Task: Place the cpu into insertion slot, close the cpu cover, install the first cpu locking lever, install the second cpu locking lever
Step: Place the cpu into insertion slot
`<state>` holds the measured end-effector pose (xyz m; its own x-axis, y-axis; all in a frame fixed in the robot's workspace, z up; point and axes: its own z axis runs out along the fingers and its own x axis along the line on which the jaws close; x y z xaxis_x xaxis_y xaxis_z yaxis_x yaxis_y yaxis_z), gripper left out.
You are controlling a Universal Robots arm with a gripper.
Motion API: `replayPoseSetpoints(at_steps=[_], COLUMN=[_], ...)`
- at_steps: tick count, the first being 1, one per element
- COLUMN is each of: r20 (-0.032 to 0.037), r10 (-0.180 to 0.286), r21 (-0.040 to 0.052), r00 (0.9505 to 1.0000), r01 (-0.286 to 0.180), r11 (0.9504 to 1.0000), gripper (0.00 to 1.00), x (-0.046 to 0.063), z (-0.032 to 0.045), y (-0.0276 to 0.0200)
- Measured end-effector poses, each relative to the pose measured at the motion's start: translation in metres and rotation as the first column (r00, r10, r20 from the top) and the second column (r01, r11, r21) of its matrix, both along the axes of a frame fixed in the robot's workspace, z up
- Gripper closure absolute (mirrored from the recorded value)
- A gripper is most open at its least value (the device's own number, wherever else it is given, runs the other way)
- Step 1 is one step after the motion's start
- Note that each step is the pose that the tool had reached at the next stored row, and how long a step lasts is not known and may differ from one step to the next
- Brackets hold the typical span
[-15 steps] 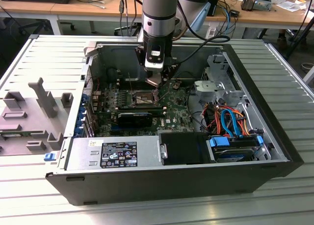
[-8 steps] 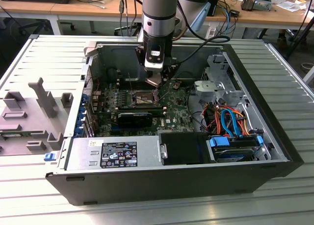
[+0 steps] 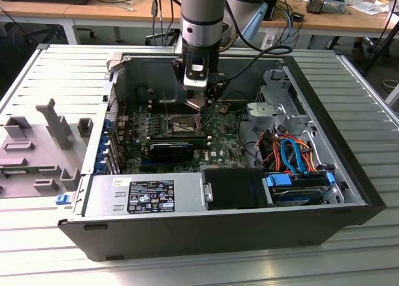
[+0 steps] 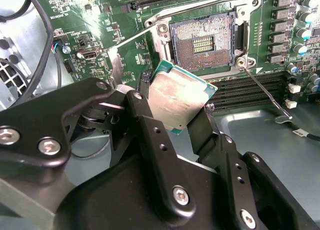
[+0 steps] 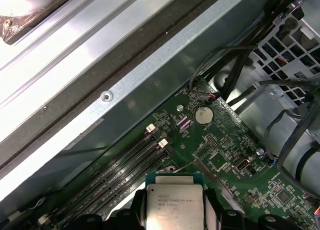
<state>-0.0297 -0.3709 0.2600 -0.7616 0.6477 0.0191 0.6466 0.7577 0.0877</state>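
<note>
From my station I see the arm reaching down into the open case [image 3: 187, 230], which lies on its side on the ribbed counter [image 3: 62, 68], with the tool [image 3: 198, 102] low over the board [image 3: 221, 143]. In the second wrist view the tool [image 4: 172, 108] is clamped on the cpu [image 4: 177, 97], one black finger [image 4: 142, 115] on each of two opposite edges. The chip is tilted, its scuffed silver-grey top faces the camera, and its green edge shows along the upper side. It hangs in the air close to the slot [image 4: 202, 42] but is not in it. The slot is uncovered: I can see its field of contacts and the darker patch in the middle, framed by the silver rim. In the exterior view the slot [image 3: 177, 123] sits just to that view's left of the tool. A thin wire lever [image 4: 265, 92] sticks out from one corner of the rim and crosses the memory slots [image 4: 245, 87], ending in a small hook. In the first wrist view the cpu [image 5: 174, 205] shows again between the fingers, top up, above the memory slots [image 5: 125, 165], with a coin cell [image 5: 203, 115] farther along the board. In the exterior view, orange and blue cables [image 3: 290, 152] lie toward the right, and the power supply [image 3: 149, 195] fills the near corner of the case.
</note>
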Motion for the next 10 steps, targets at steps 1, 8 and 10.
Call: replayPoseSetpoints(at_steps=[1, 8, 10], r20=[0.0, 0.0, 0.0], r10=[-0.005, -0.013, -0.014], r21=[0.0001, 0.0, 0.0], r00=[1.0, 0.9999, 0.9999], r01=[0.005, 0.013, 0.014], r11=[1.0, 0.9999, 0.9999], gripper=[0.45, 0.45, 0.45], x=[0.0, 0.0, 0.0], z=[-0.0001, -0.0002, -0.0002], y=[0.0, 0.0, 0.0])
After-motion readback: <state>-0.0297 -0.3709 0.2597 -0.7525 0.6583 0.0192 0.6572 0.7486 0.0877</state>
